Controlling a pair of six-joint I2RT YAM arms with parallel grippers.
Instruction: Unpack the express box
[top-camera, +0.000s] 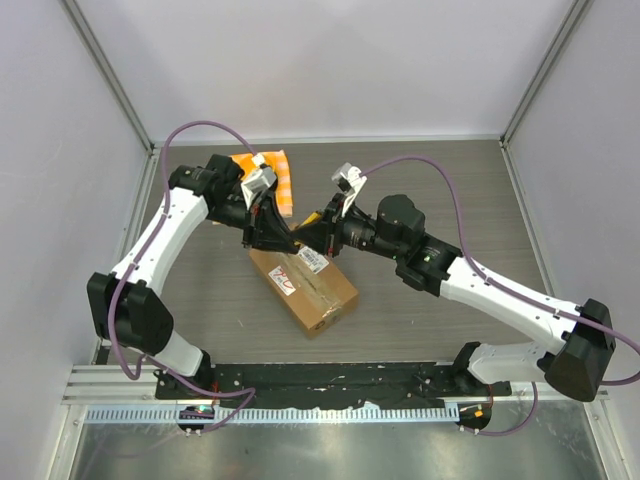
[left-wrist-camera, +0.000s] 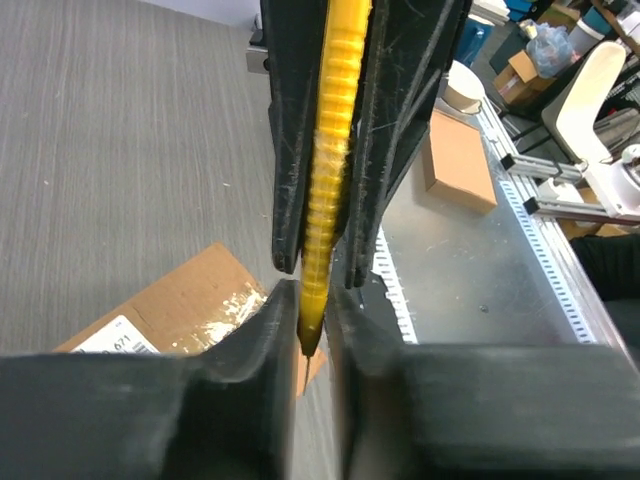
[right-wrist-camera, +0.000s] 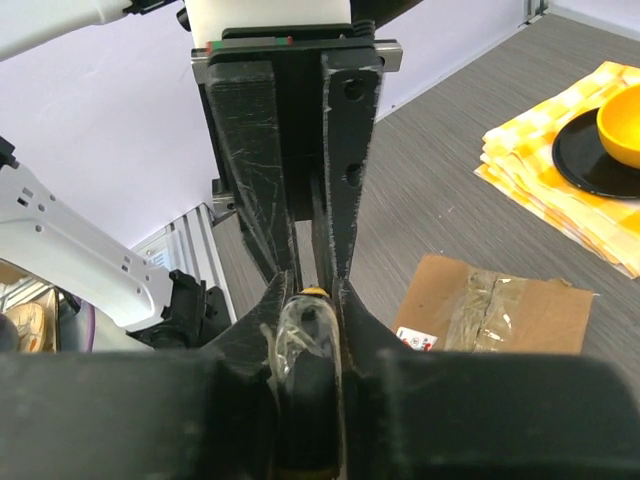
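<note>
From the left, the left gripper (top-camera: 284, 238) starts to open around a ribbed yellow tool (left-wrist-camera: 330, 150). The right gripper (top-camera: 318, 235) meets it tip to tip, clamped on the same tool. Beneath them the express box (top-camera: 310, 290) lies mid-table (top-camera: 450, 190), tape across its seam.

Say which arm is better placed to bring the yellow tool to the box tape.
Probably right: the right gripper holds the yellow tool lengthwise; the left gripper is only at its tip.

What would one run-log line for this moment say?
left gripper: starting to open around yellow tool | right gripper: shut on same yellow tool | express box: seam taped, closed
</note>
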